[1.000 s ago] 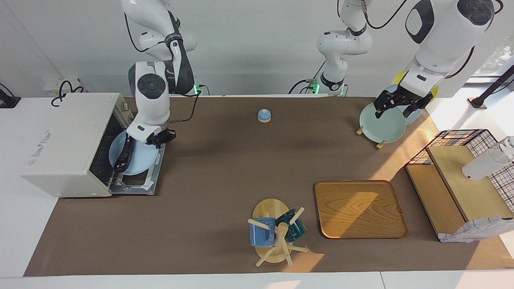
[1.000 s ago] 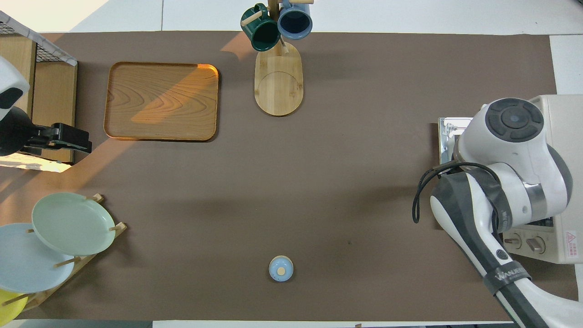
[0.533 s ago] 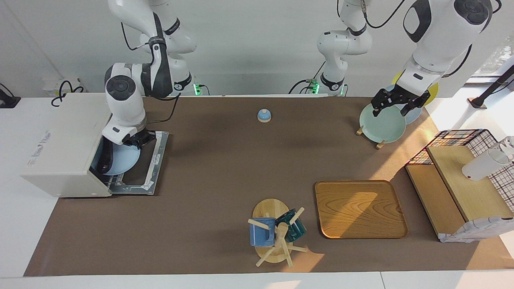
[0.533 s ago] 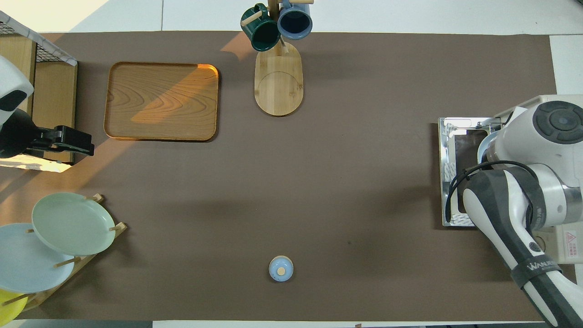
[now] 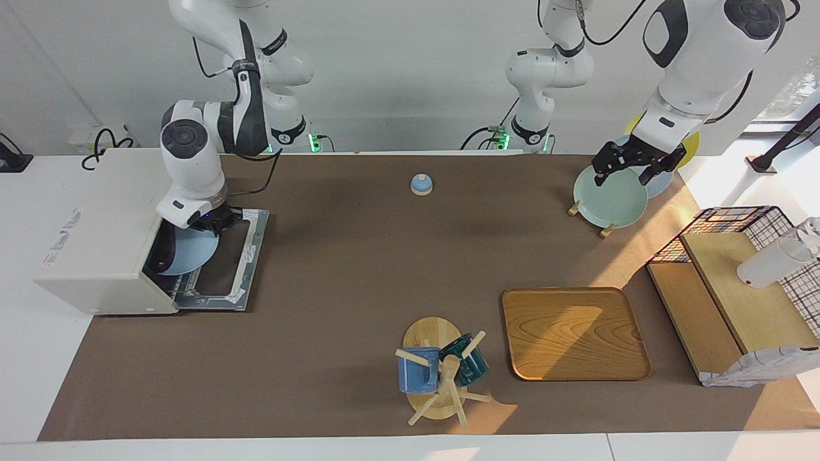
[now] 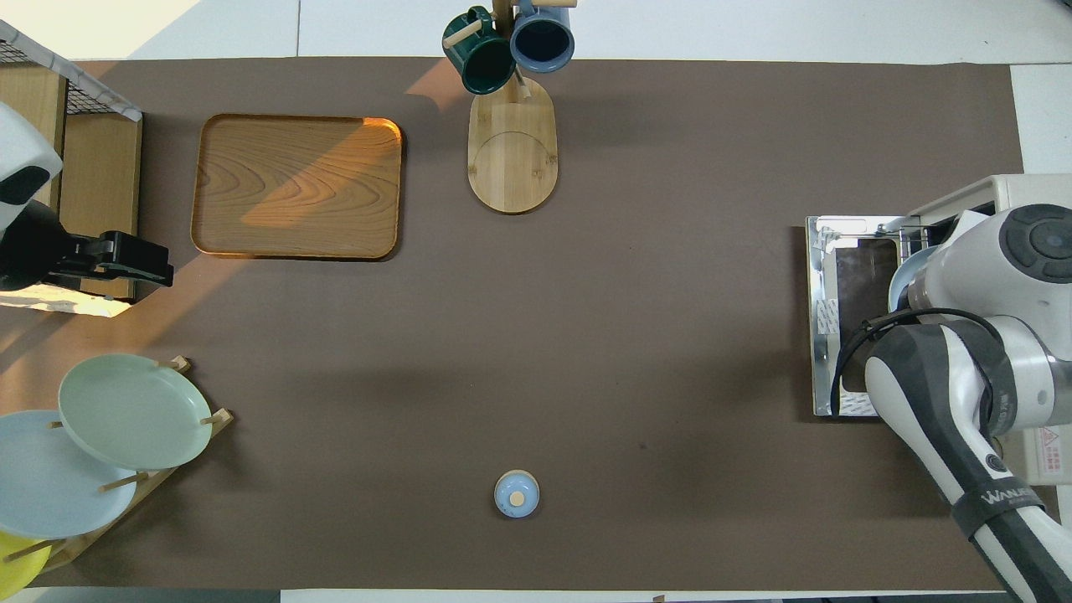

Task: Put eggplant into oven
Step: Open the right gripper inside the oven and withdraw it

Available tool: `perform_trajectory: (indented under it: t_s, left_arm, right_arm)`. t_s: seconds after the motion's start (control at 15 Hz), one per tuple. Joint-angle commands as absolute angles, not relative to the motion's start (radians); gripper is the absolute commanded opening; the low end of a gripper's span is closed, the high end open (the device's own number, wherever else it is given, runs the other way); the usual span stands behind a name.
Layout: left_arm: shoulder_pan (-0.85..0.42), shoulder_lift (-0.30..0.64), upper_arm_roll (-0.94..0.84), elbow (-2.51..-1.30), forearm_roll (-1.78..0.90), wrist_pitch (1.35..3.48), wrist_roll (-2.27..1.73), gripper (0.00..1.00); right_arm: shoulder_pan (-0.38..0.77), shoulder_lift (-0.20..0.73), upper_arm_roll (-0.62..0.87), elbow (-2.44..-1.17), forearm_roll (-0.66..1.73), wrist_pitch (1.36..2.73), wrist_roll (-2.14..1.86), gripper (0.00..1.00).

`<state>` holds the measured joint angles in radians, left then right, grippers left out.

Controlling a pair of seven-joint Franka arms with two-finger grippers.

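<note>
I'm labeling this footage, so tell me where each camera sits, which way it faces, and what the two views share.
Facing view: high across the table, looking at the robots; both arms are cut off by the top edge, right gripper at the open oven, left gripper over the plate rack.
Overhead view: above the robots' end, looking steeply down and forward; the right arm's wrist and the left gripper show.
Shared: oven, wooden tray, mug tree, bell, seen half a turn apart.

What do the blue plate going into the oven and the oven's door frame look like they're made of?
Blue plate: probably glazed ceramic, though it could be melamine, given its smooth, even pale-blue surface. Oven door frame: bright bare metal, silvery and reflective, around a dark glass pane.
</note>
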<state>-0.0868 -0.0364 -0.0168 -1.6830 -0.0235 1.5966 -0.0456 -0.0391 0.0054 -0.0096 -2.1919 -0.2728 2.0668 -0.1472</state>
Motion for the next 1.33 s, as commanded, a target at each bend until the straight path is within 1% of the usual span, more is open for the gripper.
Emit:
perform_trajectory:
  t_s: [0.0, 0.13, 0.2, 0.27, 0.33, 0.53, 0.67, 0.73, 0.8, 0.87, 0.93, 1.07, 1.13, 1.27]
  left_arm:
    - [-0.094, -0.057, -0.017, -1.701, -0.002, 1.589, -0.043, 1.00]
    - [-0.094, -0.057, -0.017, -1.701, -0.002, 1.589, -0.043, 1.00]
    - [-0.094, -0.057, -0.017, -1.701, -0.002, 1.589, -0.043, 1.00]
    - [-0.092, -0.057, -0.017, -1.701, -0.002, 1.589, -0.040, 1.00]
    - [-0.086, -0.057, -0.017, -1.701, -0.002, 1.589, -0.032, 1.00]
    - [-0.081, -0.057, -0.017, -1.701, -0.002, 1.588, -0.031, 1.00]
    - [-0.077, -0.058, -0.017, -1.700, -0.002, 1.589, -0.028, 1.00]
    - [-0.077, -0.055, -0.017, -1.694, 0.000, 1.589, -0.028, 1.00]
    - [-0.077, -0.057, -0.017, -1.694, 0.000, 1.588, -0.028, 1.00]
    - [-0.074, -0.058, -0.018, -1.695, 0.000, 1.592, -0.028, 1.00]
    - [-0.071, -0.058, -0.018, -1.697, 0.000, 1.592, -0.026, 1.00]
    - [-0.057, -0.058, -0.023, -1.697, 0.000, 1.597, -0.025, 1.00]
    - [-0.051, -0.058, -0.023, -1.701, 0.000, 1.600, -0.011, 1.00]
    - [-0.038, -0.066, -0.023, -1.703, -0.002, 1.600, 0.009, 1.00]
  right_arm:
    - [-0.078, -0.015, 0.003, -2.235, -0.267, 2.105, -0.192, 0.05]
    - [-0.077, -0.015, 0.003, -2.235, -0.265, 2.103, -0.193, 0.16]
    - [-0.075, -0.014, 0.003, -2.230, -0.262, 2.100, -0.193, 0.20]
    - [-0.072, -0.014, 0.003, -2.226, -0.261, 2.095, -0.193, 0.21]
    - [-0.069, -0.014, 0.003, -2.220, -0.259, 2.088, -0.193, 0.24]
    - [-0.045, 0.005, 0.005, -2.148, -0.203, 2.013, -0.195, 0.24]
    - [-0.011, 0.027, 0.005, -2.085, -0.163, 1.961, -0.186, 0.22]
    - [0.017, 0.037, 0.005, -2.069, -0.140, 1.968, -0.172, 0.14]
    - [0.047, 0.038, 0.005, -2.072, -0.123, 1.998, -0.103, 0.00]
    - [0.099, 0.043, 0.005, -2.088, -0.123, 2.060, 0.004, 0.00]
    - [0.133, 0.069, 0.005, -2.101, -0.123, 2.109, 0.070, 0.00]
    - [0.150, 0.124, 0.005, -2.123, -0.126, 2.198, 0.132, 0.00]
    - [0.152, 0.158, 0.003, -2.125, -0.138, 2.218, 0.133, 0.00]
    - [0.150, 0.172, 0.002, -2.129, -0.187, 2.217, 0.130, 0.00]
